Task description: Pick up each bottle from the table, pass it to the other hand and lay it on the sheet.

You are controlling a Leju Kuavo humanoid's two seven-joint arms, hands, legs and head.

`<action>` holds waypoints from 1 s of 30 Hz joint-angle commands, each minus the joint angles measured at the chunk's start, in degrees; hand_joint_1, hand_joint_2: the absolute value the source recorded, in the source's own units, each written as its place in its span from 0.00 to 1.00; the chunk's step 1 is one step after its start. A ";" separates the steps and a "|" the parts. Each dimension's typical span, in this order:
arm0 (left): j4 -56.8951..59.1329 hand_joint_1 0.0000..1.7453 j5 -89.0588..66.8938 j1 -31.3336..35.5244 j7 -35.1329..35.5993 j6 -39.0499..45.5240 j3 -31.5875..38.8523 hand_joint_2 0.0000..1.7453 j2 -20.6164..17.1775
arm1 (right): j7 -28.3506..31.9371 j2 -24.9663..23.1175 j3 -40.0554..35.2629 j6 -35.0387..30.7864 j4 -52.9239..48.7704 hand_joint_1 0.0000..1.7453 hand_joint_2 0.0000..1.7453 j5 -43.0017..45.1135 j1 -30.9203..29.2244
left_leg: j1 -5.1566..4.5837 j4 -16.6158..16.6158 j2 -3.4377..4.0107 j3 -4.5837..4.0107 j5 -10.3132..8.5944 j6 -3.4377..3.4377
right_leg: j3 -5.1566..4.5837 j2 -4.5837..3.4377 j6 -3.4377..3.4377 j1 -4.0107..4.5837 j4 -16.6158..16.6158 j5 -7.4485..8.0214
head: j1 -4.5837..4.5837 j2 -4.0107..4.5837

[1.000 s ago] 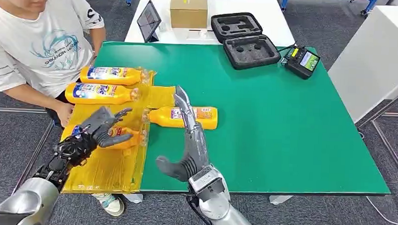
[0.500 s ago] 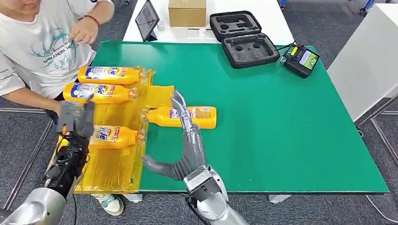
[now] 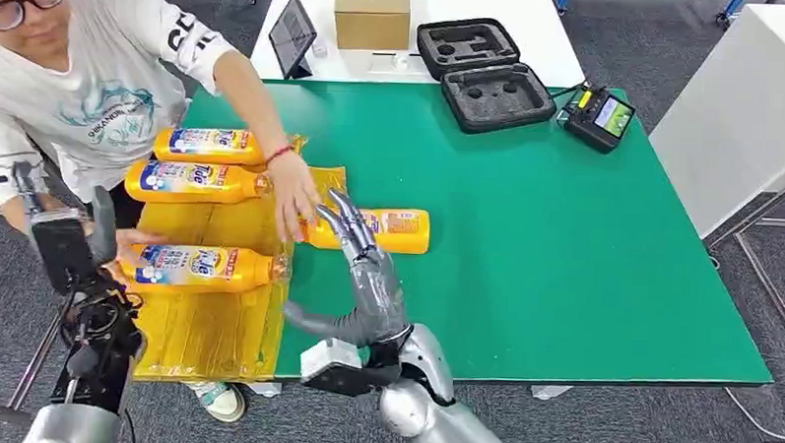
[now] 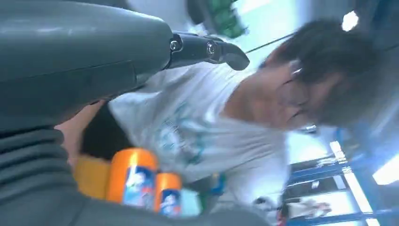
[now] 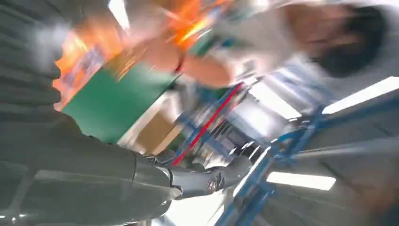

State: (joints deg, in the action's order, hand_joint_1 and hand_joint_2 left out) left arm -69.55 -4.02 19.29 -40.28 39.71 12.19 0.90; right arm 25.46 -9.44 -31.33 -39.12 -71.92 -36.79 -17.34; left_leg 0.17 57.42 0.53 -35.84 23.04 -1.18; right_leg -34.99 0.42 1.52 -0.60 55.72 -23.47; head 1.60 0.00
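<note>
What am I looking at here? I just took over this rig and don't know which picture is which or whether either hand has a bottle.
The wide picture is from the robot's head, looking down at a green table. The other two come from cameras at its wrists; both are blurred and turned. The silver arms coming in from below are the robot's own.

The left hand is raised off the table's left edge, holding nothing. The right hand hovers open over the table, fingers spread, next to the one bottle lying off the yellow sheet. Three bottles already lie on the sheet.

A person's hand reaches in right beside the right hand, so move carefully.
</note>
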 commanded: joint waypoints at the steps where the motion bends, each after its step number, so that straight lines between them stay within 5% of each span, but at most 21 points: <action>1: -24.49 0.00 0.59 -8.81 0.28 0.29 2.65 1.00 5.80 | -16.34 4.71 10.45 5.55 13.86 0.00 1.00 -16.63 -5.72 | 0.08 0.07 -0.03 0.25 0.17 -0.02 | 0.34 -0.04 0.01 0.07 -0.09 -0.09 | -0.02 0.00; 11: -20.69 0.00 1.87 -7.64 0.28 0.29 0.15 1.00 5.83 | -26.45 4.27 15.62 12.77 36.25 0.00 1.00 -27.17 -19.29 | -0.05 0.00 -0.07 0.17 0.04 0.02 | 0.23 -0.01 -0.02 0.02 -0.05 -0.01 | -0.02 0.00; 20: -18.15 0.00 3.32 -8.26 0.28 0.29 -0.44 1.00 5.02 | -26.59 3.68 17.98 16.58 43.01 0.00 1.00 -25.47 -21.56 | -0.01 -0.01 -0.09 0.31 0.12 0.03 | 0.38 0.00 -0.02 0.06 -0.07 -0.08 | 0.00 0.00; 30: -15.93 0.00 3.97 -7.54 0.28 -0.60 -0.89 1.00 5.15 | -19.77 2.77 21.01 25.36 45.70 0.00 1.00 -19.11 -22.14 | -0.02 -0.07 -0.18 0.28 0.02 0.01 | 0.33 0.11 -0.03 0.04 -0.13 -0.02 | 0.00 0.00</action>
State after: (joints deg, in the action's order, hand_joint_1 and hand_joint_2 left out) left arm -90.16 -0.33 10.18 -40.24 39.32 11.69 5.57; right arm 4.44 -5.92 -13.24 -16.54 -34.12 -56.98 -38.69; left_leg 0.09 57.44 0.52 -35.81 23.03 -1.22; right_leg -34.96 0.41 1.55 -0.61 55.70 -23.44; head 1.60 0.00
